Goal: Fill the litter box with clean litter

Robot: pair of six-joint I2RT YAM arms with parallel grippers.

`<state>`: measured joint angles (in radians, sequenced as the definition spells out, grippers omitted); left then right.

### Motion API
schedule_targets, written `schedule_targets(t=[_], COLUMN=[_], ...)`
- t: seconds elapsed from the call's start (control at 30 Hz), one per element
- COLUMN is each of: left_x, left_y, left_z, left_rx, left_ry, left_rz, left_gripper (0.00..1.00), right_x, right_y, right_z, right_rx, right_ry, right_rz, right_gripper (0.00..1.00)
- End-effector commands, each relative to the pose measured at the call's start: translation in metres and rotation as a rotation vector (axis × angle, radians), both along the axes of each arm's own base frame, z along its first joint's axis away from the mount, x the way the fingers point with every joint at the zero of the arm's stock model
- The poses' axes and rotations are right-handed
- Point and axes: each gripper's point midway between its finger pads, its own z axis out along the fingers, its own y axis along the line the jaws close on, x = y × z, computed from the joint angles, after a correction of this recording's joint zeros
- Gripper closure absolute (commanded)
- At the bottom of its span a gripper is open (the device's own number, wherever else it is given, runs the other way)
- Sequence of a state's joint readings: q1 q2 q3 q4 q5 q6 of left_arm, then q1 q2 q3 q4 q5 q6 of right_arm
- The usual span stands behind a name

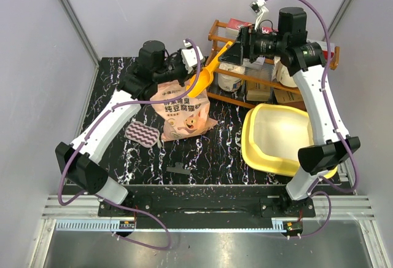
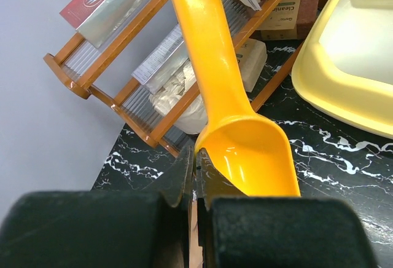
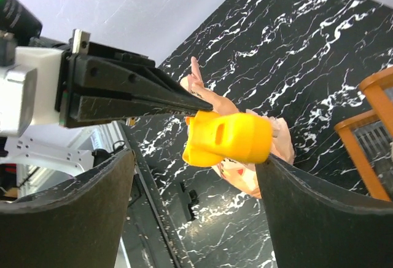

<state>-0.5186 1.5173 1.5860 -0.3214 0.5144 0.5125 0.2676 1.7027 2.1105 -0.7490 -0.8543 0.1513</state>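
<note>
Rightward on the black marbled table (image 1: pixel 202 151) we see the litter box (image 1: pixel 250 148), its yellow rim just in front of a wooden rack (image 1: pixel 245 90). The peach-orange litter bag (image 1: pixel 183 117) stands apart from it, near the table's middle. Above the bag, the left gripper (image 2: pixel 196 169) is clamped tight on the bowl rim of an orange scoop (image 2: pixel 245 151). The scoop's handle end lies between the widely spread fingers (image 3: pixel 73 219) of the right gripper (image 3: pixel 195 158); we cannot tell whether they touch it.
</note>
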Motion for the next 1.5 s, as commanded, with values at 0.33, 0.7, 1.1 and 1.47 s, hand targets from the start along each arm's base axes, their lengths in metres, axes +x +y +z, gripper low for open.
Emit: schedule_targets(t=[0.33,0.7,1.1,1.47], left_x=[-0.006,0.002,0.001,0.004], left_y=[-0.004,-0.011,-0.013,-0.011], left_z=[0.05,0.05,0.042,0.037], left_rx=[-0.105,-0.115,-0.102,-0.09], left_ry=[-0.082,-0.073,-0.057,-0.055], left_rz=[-0.023,-0.025,-0.038,-0.022], left_gripper=[1.0,1.0,1.0,0.99], right_x=[0.021,0.019,0.028,0.024], right_y=[0.012,0.026,0.027,0.024], right_z=[-0.004,-0.022,-0.014,-0.016], right_rx=[0.076,0.048,0.059,0.045], right_ry=[0.102,0.123,0.079,0.065], right_rz=[-0.042,-0.024,-0.058,-0.057], right_gripper=[0.23,0.41,0.46,0.9])
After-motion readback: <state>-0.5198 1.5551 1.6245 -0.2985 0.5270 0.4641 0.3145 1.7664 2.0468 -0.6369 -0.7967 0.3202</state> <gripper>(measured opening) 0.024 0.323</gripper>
